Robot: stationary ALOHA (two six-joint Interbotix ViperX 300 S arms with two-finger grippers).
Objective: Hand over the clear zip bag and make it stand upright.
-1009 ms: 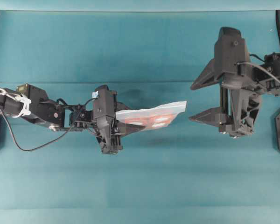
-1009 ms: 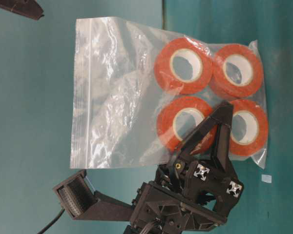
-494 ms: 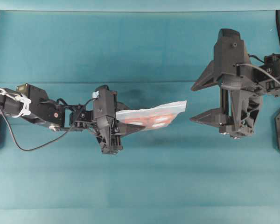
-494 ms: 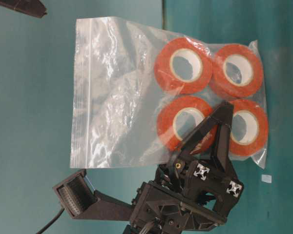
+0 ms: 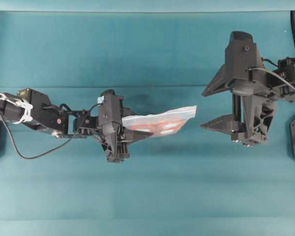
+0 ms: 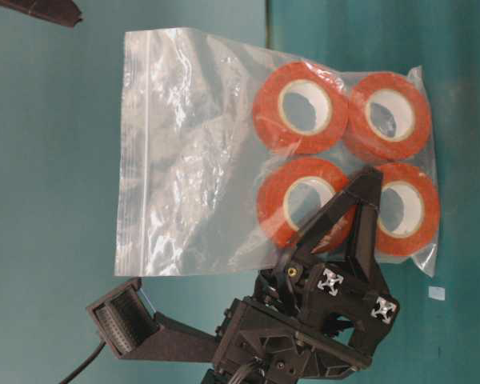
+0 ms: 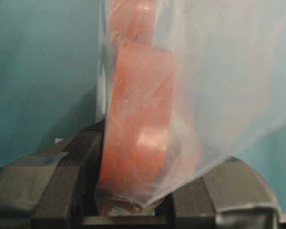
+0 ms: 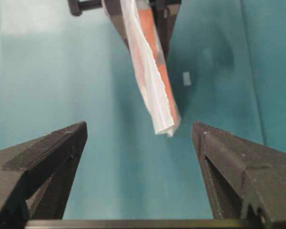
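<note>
Even, bright light throughout; the left wrist view is soft, out of focus.

The clear zip bag (image 6: 224,152), crinkled, holds four orange-red rolls at one end, raised above the table.

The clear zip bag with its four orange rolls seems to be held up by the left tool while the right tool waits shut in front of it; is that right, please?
Not quite: the right tool is wide open, as the right wrist view shows, its fingers spread above and short of the bag's free end. The rest holds: the left tool grips the clear zip bag with its four orange rolls.
</note>
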